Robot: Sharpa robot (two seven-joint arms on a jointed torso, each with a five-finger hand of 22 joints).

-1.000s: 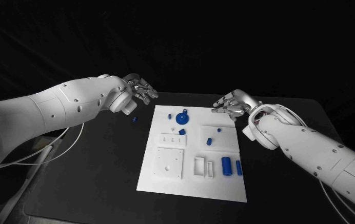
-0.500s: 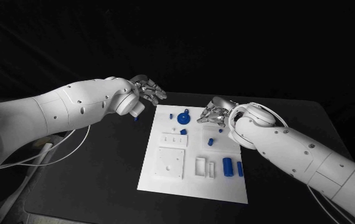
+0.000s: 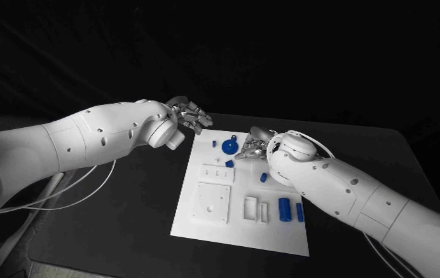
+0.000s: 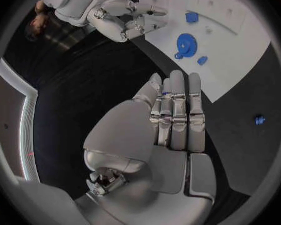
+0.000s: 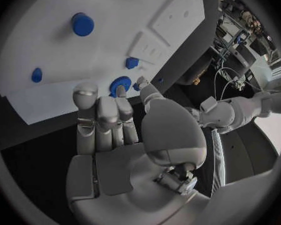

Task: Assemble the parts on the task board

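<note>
The white task board (image 3: 240, 227) is lying in the middle of the black tabletop (image 3: 119, 214), its long side running away from the robot. Blue parts are sitting on it: a round disc-shaped part (image 3: 229, 145) near the far end with a small part (image 3: 215, 143) just beside it, a small block (image 3: 229, 163) nearer the middle, a short peg (image 3: 263, 177) toward the right side, and two cylinders lying (image 3: 284, 208) side by side at the near right. White raised blocks (image 3: 210, 203) are occupying the board's near left. One more small blue piece (image 4: 259, 120) is lying off the board on the tabletop, seen from the left wrist. The left robot hand (image 3: 190, 116) is hanging above the tabletop just off the board's far left corner — fingers straight, held together, gripping nothing. The right robot hand (image 3: 255, 144) is hovering over the board's far end, just beside the disc-shaped part, fingers loosely bent and parted; the right wrist view is showing nothing in its palm — whether a fingertip is touching the disc cannot be told.
</note>
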